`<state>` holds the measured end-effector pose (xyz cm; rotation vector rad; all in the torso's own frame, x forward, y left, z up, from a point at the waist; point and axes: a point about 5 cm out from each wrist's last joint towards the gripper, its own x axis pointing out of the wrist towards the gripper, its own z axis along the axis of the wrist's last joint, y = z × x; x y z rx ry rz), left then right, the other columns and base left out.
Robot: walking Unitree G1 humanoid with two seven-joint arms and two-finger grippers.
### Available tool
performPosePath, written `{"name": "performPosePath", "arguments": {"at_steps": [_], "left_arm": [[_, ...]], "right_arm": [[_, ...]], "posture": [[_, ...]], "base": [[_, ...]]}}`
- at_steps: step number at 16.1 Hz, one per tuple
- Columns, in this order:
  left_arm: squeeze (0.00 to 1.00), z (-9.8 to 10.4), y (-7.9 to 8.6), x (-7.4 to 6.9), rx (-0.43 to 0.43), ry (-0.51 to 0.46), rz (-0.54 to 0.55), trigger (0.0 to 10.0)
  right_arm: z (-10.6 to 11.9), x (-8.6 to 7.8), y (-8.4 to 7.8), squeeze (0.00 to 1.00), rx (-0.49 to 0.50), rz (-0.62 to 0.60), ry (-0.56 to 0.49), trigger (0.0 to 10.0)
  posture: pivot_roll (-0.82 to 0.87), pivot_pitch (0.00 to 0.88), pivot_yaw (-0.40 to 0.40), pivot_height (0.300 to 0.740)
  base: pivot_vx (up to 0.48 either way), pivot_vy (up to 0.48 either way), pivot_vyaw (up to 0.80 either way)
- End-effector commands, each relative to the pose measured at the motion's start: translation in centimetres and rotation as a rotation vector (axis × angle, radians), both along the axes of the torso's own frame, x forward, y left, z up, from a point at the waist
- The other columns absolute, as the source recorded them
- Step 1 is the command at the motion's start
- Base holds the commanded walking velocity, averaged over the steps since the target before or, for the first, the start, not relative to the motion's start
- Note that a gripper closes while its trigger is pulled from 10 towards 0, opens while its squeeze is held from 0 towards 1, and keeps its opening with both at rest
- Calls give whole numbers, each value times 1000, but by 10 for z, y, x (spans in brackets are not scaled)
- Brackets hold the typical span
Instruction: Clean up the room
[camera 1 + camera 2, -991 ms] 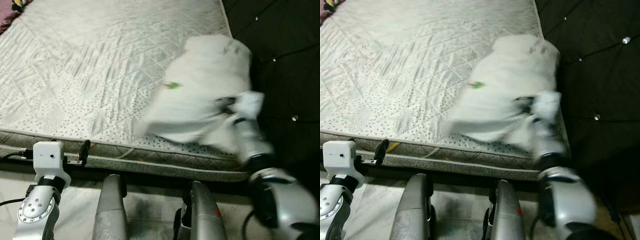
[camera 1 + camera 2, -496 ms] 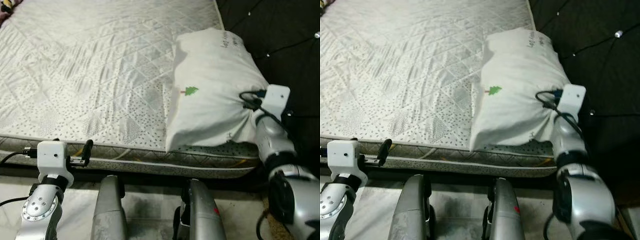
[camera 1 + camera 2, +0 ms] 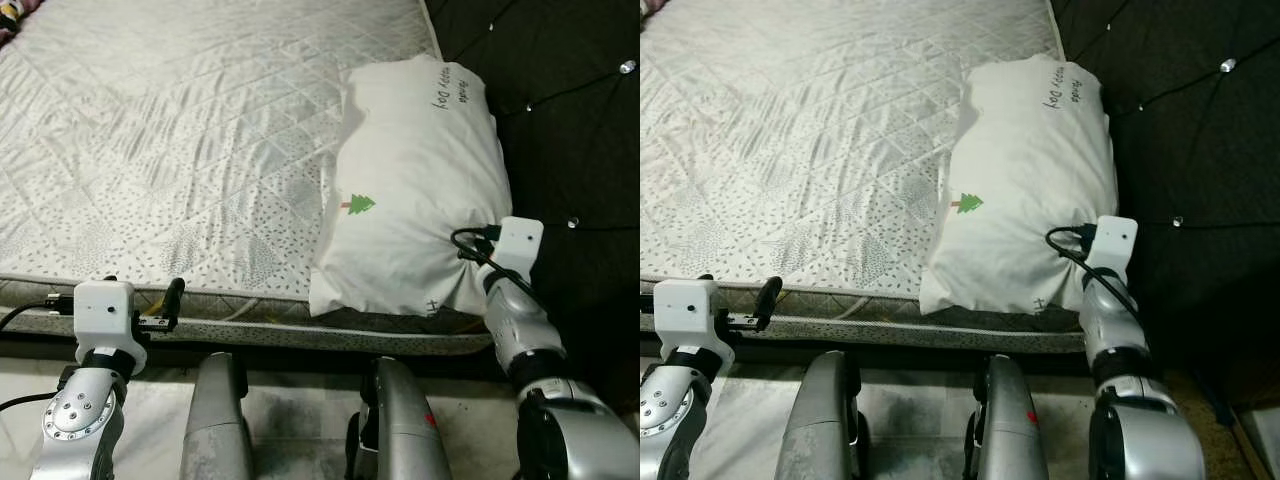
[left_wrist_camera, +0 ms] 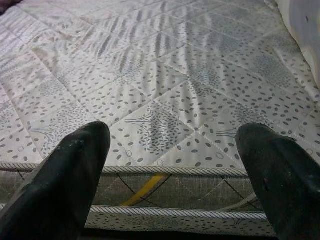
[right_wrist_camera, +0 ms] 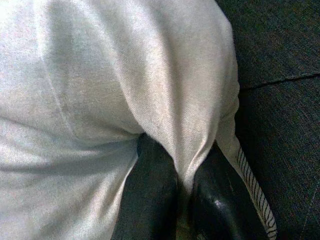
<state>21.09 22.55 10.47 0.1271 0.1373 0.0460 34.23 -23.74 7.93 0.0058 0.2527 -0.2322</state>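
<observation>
Pinching pillow [image 3: 410,190] fabric, right hand [image 5: 182,192]; mattress [image 3: 180,150] beneath, apparently.

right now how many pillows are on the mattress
1. The white pillow lies along the mattress's right edge, by the dark headboard, its near corner pinched in the right gripper. Others could lie beyond the frame.

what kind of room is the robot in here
Most likely a bedroom. A quilted mattress with no sheet takes up most of the head views, with a white pillow along its right side. The right gripper is pinching a fold of the pillow's fabric, next to dark tufted upholstery beside the bed.
</observation>
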Motion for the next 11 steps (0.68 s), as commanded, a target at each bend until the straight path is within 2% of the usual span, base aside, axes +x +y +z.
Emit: {"name": "performPosePath", "arguments": {"at_steps": [1, 3, 5, 6, 9, 10, 11], "left_arm": [[0, -2, 1, -1, 10, 12, -5, 10000], [0, -1, 1, -1, 15, 7, 1, 10000], [0, -1, 2, -2, 16, 6, 9, 10000], [0, -2, 3, -5, 16, 9, 17, 10000], [0, -2, 3, -5, 16, 12, 17, 10000], [0, -2, 2, -4, 15, 11, 15, 10000], [0, -2, 2, -4, 15, 11, 14, 10000]], "right_arm": [[11, 9, 4, 0, -23, 40, -20, 0], [29, 19, -9, 0, -76, 12, -24, 0], [38, 21, -20, 0, -91, -38, -40, 0], [52, 17, -50, 0, -143, -169, -49, 0], [53, 8, -73, 0, -192, -273, -39, 0], [46, -1, -82, 0, -239, -306, -3, 0], [44, -3, -83, 0, -241, -311, 4, 0]], "posture": [[165, 114, -45, 605], [177, 110, -54, 605], [180, 110, -57, 605], [183, 110, -61, 605], [177, 112, -59, 605], [177, 112, -59, 605], [170, 115, -53, 605]], "base": [[0, 0, 0], [0, 0, 0], [0, 0, 0], [0, 0, 0], [0, 0, 0], [0, 0, 0], [0, 0, 0]]}}
